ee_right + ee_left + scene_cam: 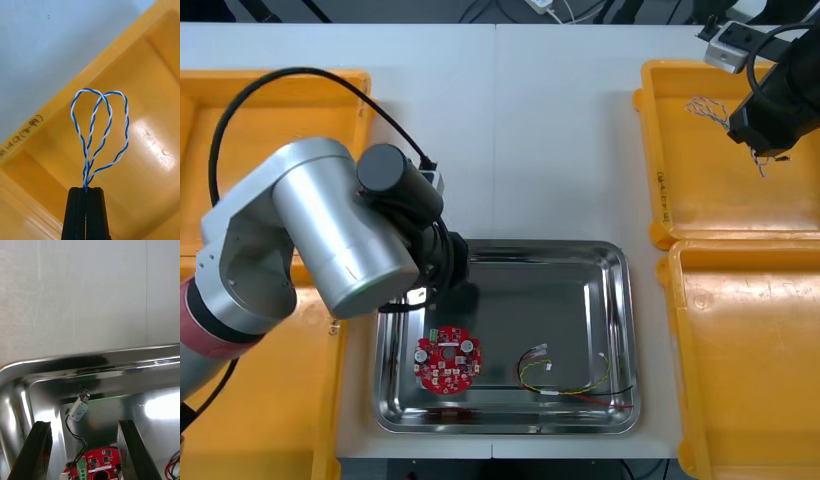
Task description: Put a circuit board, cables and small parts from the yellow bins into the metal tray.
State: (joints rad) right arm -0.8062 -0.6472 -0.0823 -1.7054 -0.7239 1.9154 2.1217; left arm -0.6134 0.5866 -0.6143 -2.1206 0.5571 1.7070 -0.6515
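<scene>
Fingers of the left gripper (83, 423) stand well apart over the metal tray (530, 300), with nothing between them. From above, the left arm covers the tray's 10 o'clock corner and hides its own gripper. In the left wrist view a small metal part (79, 408) lies on the tray floor just ahead of the open fingers, near the tray's curved wall. Thin black wires trail from it back toward the round red circuit board (447, 360). The board lies flat at about 7 o'clock in the tray. A red and yellow cable (570, 378) is coiled loosely at about 5 o'clock, well apart from the board.

At about 2 o'clock on the table (560, 130), the right gripper (85, 189) hangs above the far right yellow bin (740, 200). Its fingers are pressed together on a twisted blue and white cable (86, 174). The cable is pinched at its gathered end and two loops fan out beyond the fingertips, clear of the bin floor. A pale tangle (705, 108) shows at roughly 10 o'clock above that bin. It is the same twisted cable, held in the right gripper.
</scene>
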